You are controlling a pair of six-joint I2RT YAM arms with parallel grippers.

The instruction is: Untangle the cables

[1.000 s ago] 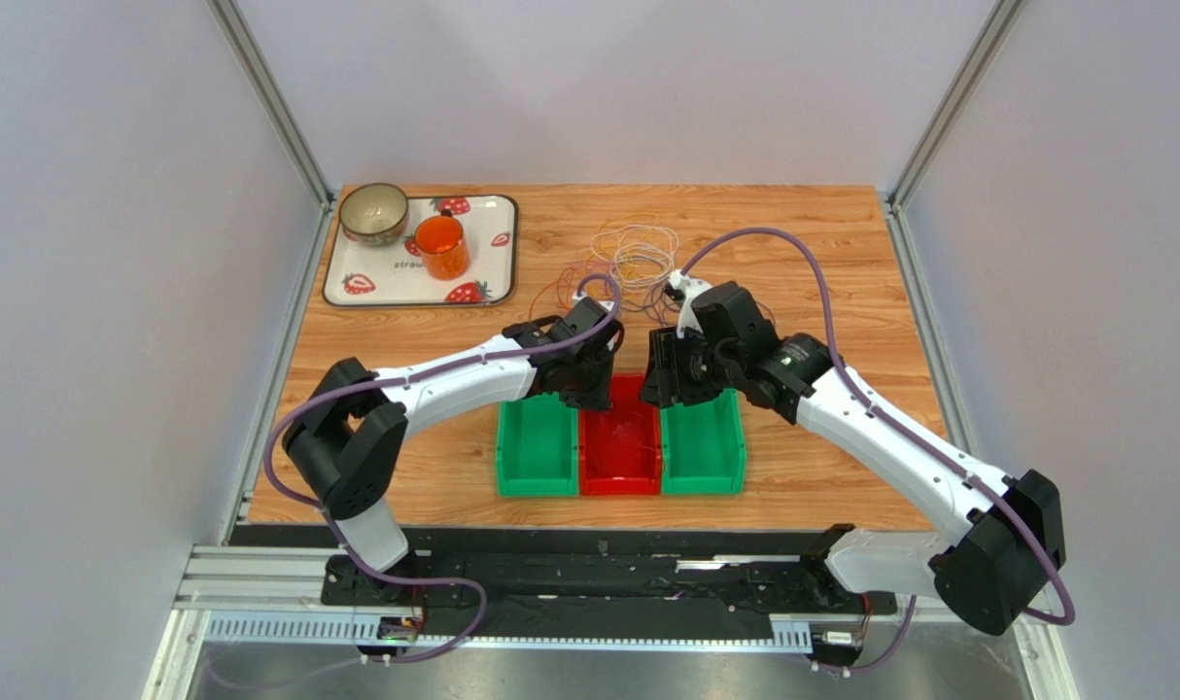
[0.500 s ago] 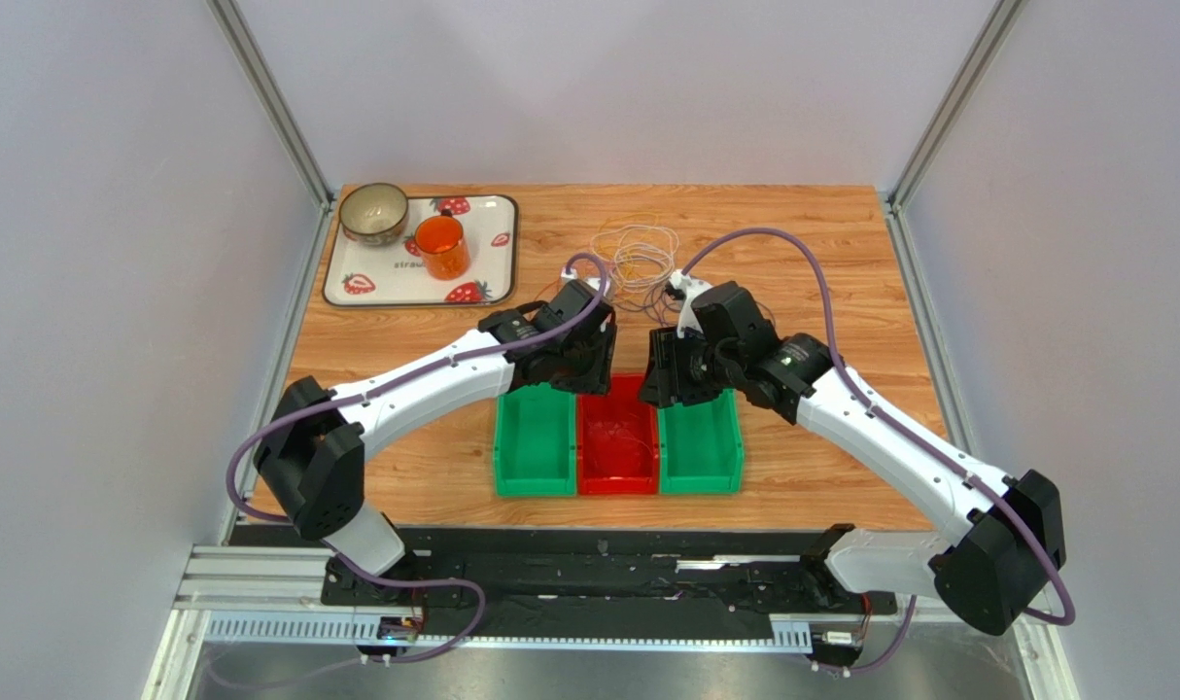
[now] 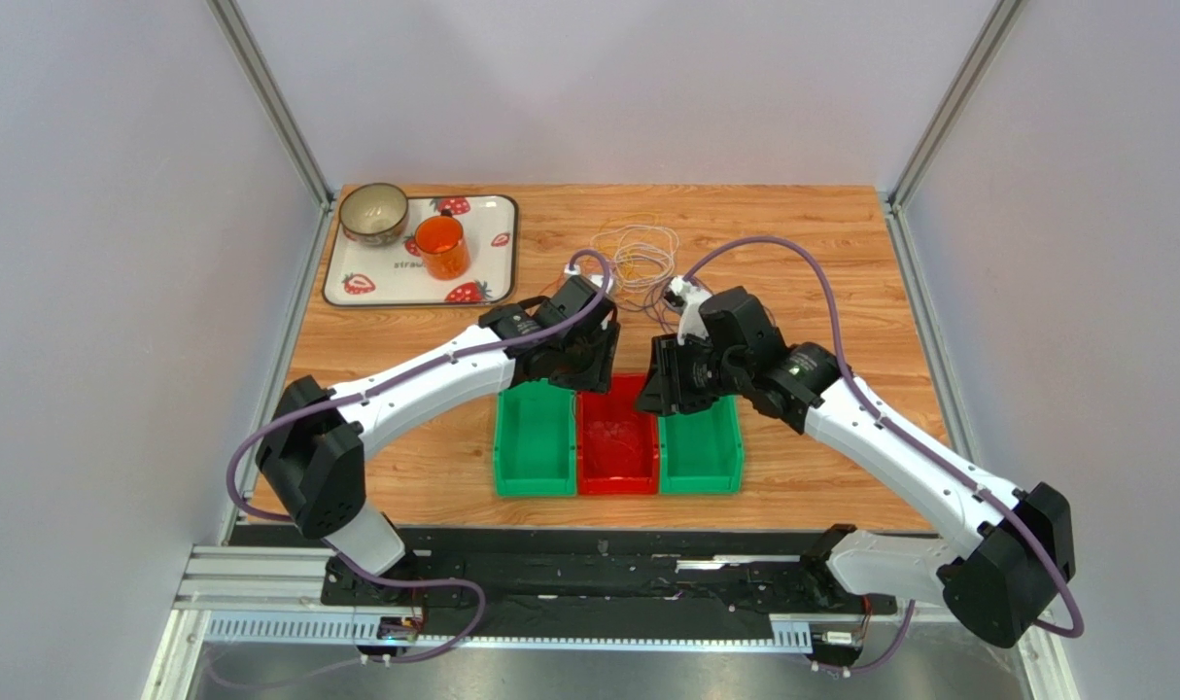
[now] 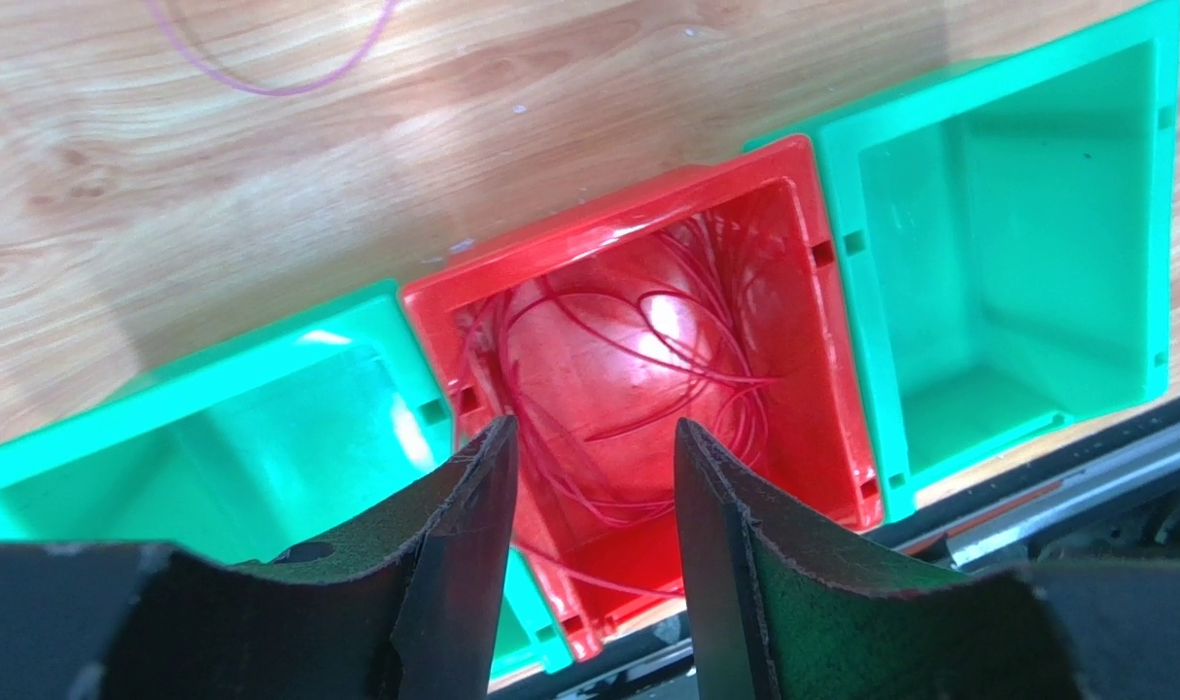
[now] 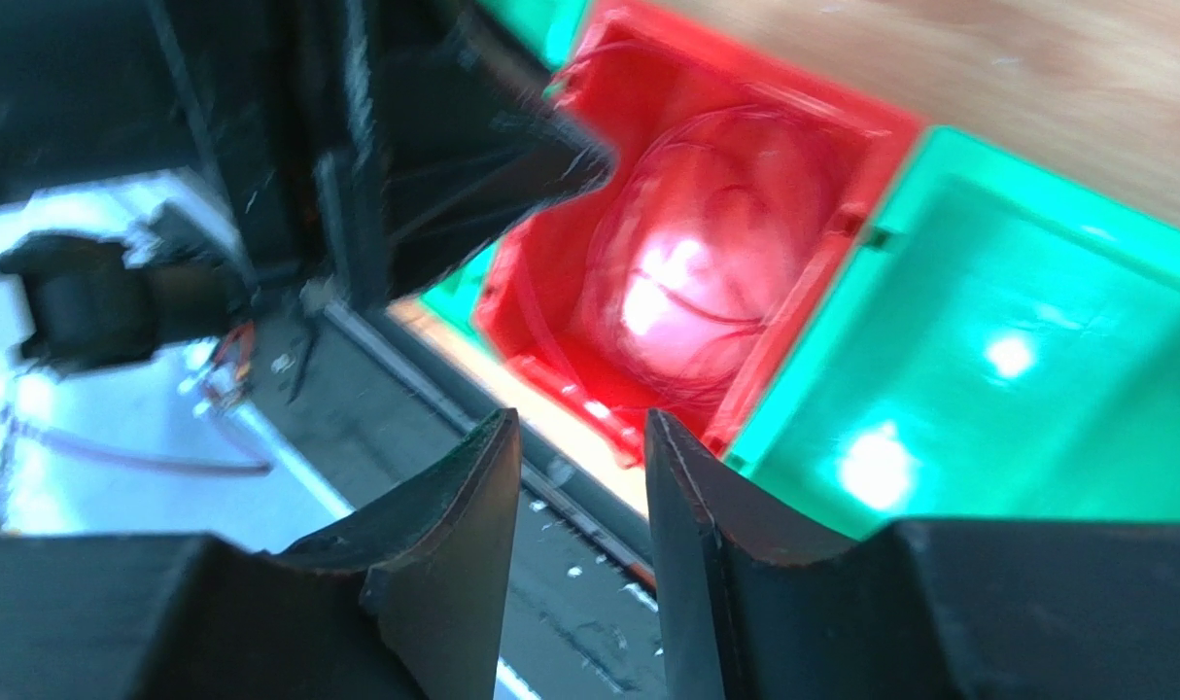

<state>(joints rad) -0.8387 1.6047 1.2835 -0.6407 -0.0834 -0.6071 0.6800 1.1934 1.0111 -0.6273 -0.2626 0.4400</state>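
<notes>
Orange-red cables [image 4: 633, 372] lie coiled inside the red bin [image 4: 830, 365], also seen from the right wrist as a blurred coil of cables [image 5: 684, 277]. My left gripper [image 4: 592, 430] hangs open above that bin with nothing between its fingers. In the top view it is at the bin's far edge [image 3: 593, 368]. My right gripper [image 5: 581, 423] is open and empty too, and sits beside the bin's far right corner [image 3: 666, 385]. More thin cables [image 3: 637, 260], white-grey and dark, lie in loose loops on the table behind both grippers. A purple loop [image 4: 275, 73] shows on the wood.
Green bins stand on either side of the red one, left [image 3: 535, 445] and right [image 3: 703, 445], both showing bare insides. A strawberry-print tray [image 3: 384, 282] at the back left carries a bowl [image 3: 373, 213] and an orange cup [image 3: 441, 247]. The black rail runs along the table's near edge.
My left gripper has opened and risen a little, its arm swinging left at the base. My right gripper's jaws have narrowed somewhat, and that arm shifted slightly.
</notes>
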